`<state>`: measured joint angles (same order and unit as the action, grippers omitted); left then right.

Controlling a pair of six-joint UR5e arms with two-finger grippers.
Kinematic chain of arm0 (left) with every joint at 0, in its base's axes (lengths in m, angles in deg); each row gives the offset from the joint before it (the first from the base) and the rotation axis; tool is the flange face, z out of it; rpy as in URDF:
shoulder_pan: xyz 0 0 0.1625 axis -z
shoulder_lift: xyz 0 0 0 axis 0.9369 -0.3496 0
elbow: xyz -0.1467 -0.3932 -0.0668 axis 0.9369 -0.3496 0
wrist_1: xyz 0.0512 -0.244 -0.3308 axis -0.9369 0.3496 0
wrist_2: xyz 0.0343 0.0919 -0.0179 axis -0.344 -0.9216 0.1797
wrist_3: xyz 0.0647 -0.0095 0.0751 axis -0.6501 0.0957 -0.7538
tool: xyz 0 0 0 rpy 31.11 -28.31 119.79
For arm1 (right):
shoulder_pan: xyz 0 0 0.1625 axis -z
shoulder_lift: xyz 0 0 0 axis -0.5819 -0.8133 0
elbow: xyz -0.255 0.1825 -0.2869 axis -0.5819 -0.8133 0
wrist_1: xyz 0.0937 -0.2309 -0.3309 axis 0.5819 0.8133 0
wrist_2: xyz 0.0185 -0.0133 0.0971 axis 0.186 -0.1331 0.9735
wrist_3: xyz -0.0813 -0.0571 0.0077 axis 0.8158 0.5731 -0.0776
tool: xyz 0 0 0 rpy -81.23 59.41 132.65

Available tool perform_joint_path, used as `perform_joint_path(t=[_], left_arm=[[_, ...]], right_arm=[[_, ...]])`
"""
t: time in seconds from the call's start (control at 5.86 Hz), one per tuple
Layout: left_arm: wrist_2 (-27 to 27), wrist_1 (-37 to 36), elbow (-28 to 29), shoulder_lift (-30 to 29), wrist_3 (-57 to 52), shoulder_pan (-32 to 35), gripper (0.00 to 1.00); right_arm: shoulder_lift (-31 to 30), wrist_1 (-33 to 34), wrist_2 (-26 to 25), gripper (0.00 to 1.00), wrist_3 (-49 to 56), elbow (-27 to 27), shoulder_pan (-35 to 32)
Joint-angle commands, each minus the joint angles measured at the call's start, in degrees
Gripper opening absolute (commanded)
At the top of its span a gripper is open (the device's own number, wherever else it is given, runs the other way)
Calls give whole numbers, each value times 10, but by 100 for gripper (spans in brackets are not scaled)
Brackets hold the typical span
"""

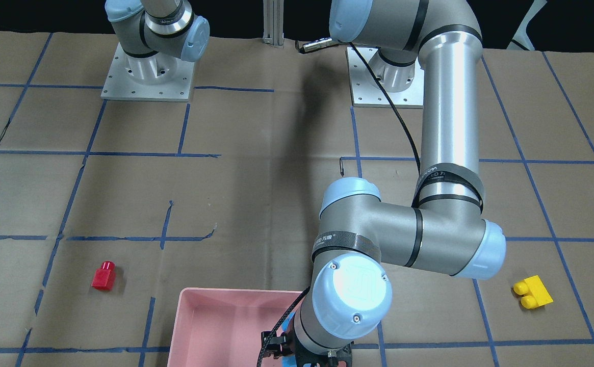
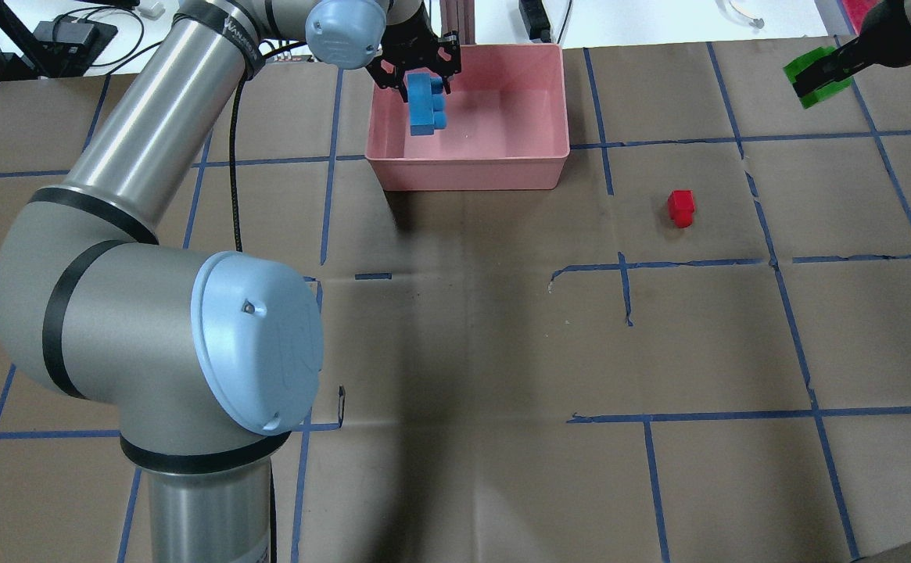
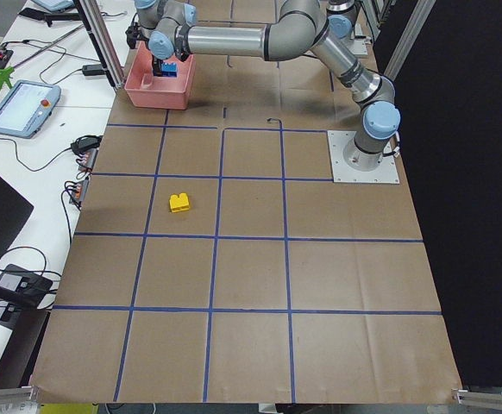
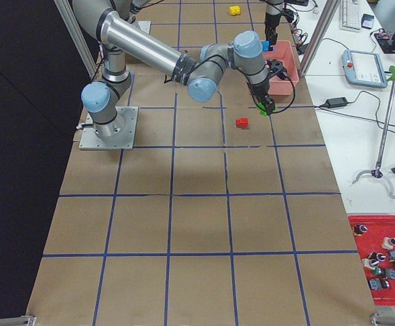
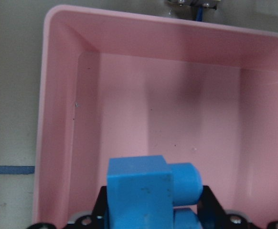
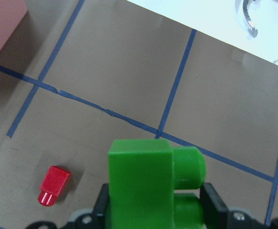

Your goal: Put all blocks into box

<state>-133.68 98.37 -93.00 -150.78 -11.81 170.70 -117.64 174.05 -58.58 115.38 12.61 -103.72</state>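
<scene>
My left gripper [image 2: 422,77] is opening to let go of the light blue brick [image 2: 425,107] above the left part of the pink box [image 2: 471,173]. In the left wrist view the blue brick [image 5: 144,191] hangs over the box's floor [image 5: 187,119]. My right gripper [image 2: 824,72] is shut on the green brick [image 2: 815,77], held at the far right above the table; the brick also shows in the right wrist view [image 6: 144,186]. The red brick [image 2: 681,207] lies on the table between the box and my right gripper. The yellow brick [image 1: 532,291] lies on the table on my left side.
Brown paper with a blue tape grid covers the table. Both arm bases [image 1: 146,76] stand at the robot's edge. My left arm's elbow [image 2: 158,344] looms large over the table's near left. A cable [image 2: 236,156] runs along it.
</scene>
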Motion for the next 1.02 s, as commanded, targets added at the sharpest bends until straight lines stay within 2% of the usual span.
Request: perform_joint_path(t=[0.0, 0.17, 0.34, 0.51, 0.68, 0.85], left_arm=[[1, -7, 2, 14, 15, 1, 99], [0, -3, 1, 36, 10, -4, 99], [0, 29, -12, 76, -4, -40, 99], [-1, 65, -23, 100, -89, -75, 99], [-1, 94, -40, 136, -124, -114, 99], [-11, 107, -73, 161, -190, -159, 99]], right_arm=[[0, -1, 103, 4, -14, -1, -16], [0, -2, 103, 4, -18, -1, -32], [7, -1, 109, 5, -73, -1, -83], [30, 6, 112, 4, -139, -9, -149], [79, 17, 103, 4, -198, -60, -212], [138, 17, 100, 5, -227, -134, -261]])
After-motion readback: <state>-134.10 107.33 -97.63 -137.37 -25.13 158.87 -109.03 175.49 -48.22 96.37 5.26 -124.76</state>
